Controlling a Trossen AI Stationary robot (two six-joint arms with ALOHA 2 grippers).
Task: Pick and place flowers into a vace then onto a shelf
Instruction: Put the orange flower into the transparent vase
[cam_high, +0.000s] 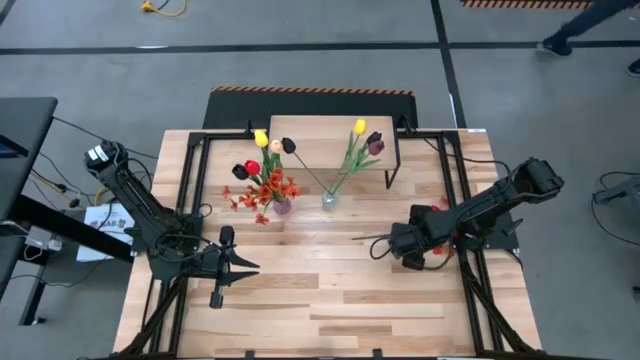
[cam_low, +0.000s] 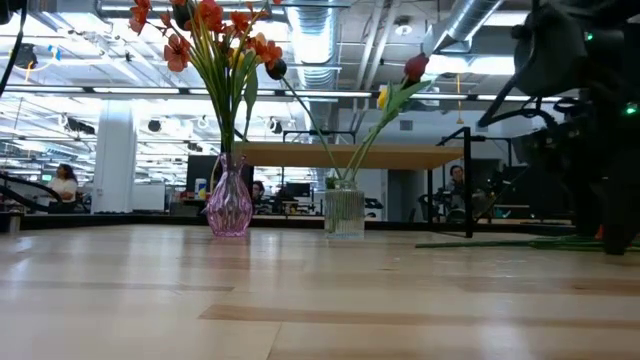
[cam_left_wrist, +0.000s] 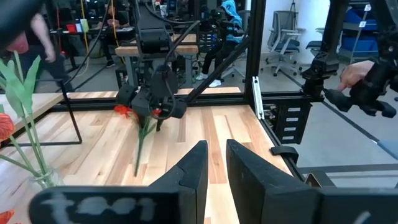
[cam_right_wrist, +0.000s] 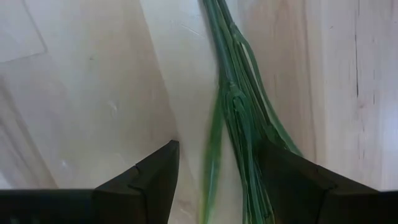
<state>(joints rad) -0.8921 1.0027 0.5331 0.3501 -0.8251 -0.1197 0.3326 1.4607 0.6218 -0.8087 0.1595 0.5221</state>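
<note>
A red-headed flower (cam_high: 432, 208) lies flat on the table, its green stem (cam_right_wrist: 239, 118) pointing toward the table's left. My right gripper (cam_high: 383, 243) is low over that stem and open, one finger on each side (cam_right_wrist: 227, 186). The left wrist view shows it tipped down over the flower (cam_left_wrist: 140, 140). A pink vase (cam_high: 283, 206) holds orange-red sprays and red, yellow and cream tulips. A clear glass vase (cam_high: 328, 200) holds a yellow and maroon tulips. Both stand on the table before the wood-topped shelf (cam_high: 320, 135). My left gripper (cam_high: 250, 265) waits at the near left, open by a narrow gap (cam_left_wrist: 216, 177). My right gripper comes at the lying stem from above, slanting down, with its fingers across the stem. The leaves (cam_right_wrist: 267, 134) run close along one finger (cam_right_wrist: 298, 180). I cannot tell whether that finger touches them. The flower lies wholly on the table.
Black frame rails (cam_high: 465, 200) run along the table's sides. The shelf's black legs (cam_high: 395, 165) stand at the far middle. Bare planks (cam_high: 330, 300) fill the near half of the table. People and desks show in the room beyond (cam_low: 65, 185).
</note>
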